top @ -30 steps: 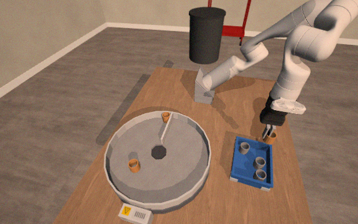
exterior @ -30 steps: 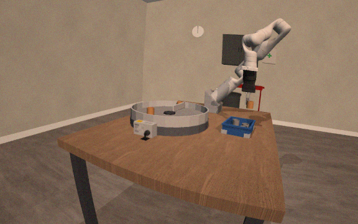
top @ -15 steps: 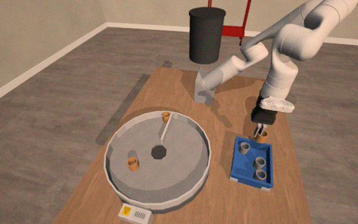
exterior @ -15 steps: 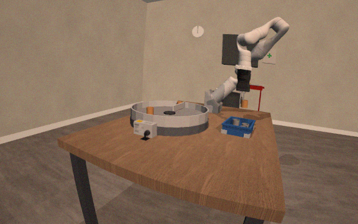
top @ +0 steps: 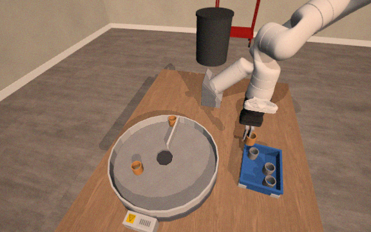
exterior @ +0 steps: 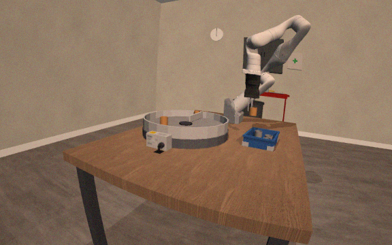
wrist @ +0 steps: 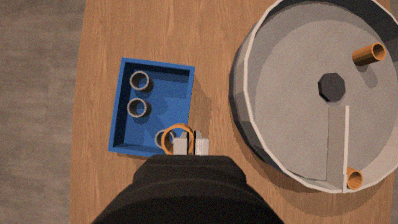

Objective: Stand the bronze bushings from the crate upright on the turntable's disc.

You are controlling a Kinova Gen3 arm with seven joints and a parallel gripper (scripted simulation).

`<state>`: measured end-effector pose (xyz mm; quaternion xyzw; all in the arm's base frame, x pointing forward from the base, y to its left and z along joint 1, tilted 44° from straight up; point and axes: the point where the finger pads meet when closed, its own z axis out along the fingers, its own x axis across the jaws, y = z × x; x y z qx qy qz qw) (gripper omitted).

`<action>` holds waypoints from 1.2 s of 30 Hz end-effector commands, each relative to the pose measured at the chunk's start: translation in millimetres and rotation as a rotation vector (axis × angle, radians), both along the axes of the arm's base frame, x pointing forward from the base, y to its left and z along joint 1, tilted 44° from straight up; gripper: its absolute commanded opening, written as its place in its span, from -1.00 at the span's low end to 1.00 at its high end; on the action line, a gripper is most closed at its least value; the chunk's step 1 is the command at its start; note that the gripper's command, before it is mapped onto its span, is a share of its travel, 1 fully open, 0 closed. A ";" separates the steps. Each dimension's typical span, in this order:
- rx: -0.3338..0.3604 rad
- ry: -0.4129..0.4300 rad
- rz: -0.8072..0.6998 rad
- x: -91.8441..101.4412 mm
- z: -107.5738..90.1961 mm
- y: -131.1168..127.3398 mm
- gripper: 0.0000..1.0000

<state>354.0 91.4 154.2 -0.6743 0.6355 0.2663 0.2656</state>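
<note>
My gripper (top: 247, 136) (exterior: 250, 107) (wrist: 191, 138) is shut on the wall of a bronze bushing (top: 251, 140) (exterior: 253, 111) (wrist: 178, 125), held upright in the air above the crate's robot-side edge. The blue crate (top: 241, 171) (exterior: 260, 142) (wrist: 116, 110) holds three steel bushings (top: 257, 156) (top: 269, 169) (top: 268, 187); the held bushing partly covers one in the wrist view. On the turntable's grey disc (top: 185, 174) (wrist: 290, 75) (exterior: 186, 123), one bronze bushing (top: 137, 169) (exterior: 164, 120) (wrist: 366, 55) stands upright away from the dark hub (top: 164, 157) (wrist: 331, 87). Another bronze bushing (top: 172, 121) (wrist: 354, 179) stands near the rim.
A raised rim (top: 218, 158) (exterior: 199, 132) surrounds the disc. A thin fixed-looking bar (top: 172, 133) (wrist: 346, 140) runs from the rim towards the hub, close beside the rim-side bushing. A white control box (top: 140, 222) (exterior: 158, 141) stands at the turntable's front.
</note>
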 end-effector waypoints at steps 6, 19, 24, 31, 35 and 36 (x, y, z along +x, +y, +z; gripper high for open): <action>-0.003 0.011 -0.006 6.1 -43.6 -43.3 -1.00; -0.004 0.010 -0.006 16.4 -109.6 -111.7 -1.00; -0.004 0.010 -0.005 20.2 -134.4 -137.3 -1.00; -0.004 0.010 -0.005 24.1 -159.5 -163.3 -1.00; -0.004 0.010 -0.005 25.1 -166.2 -170.2 -1.00; -0.004 0.010 -0.005 25.1 -166.2 -170.2 -1.00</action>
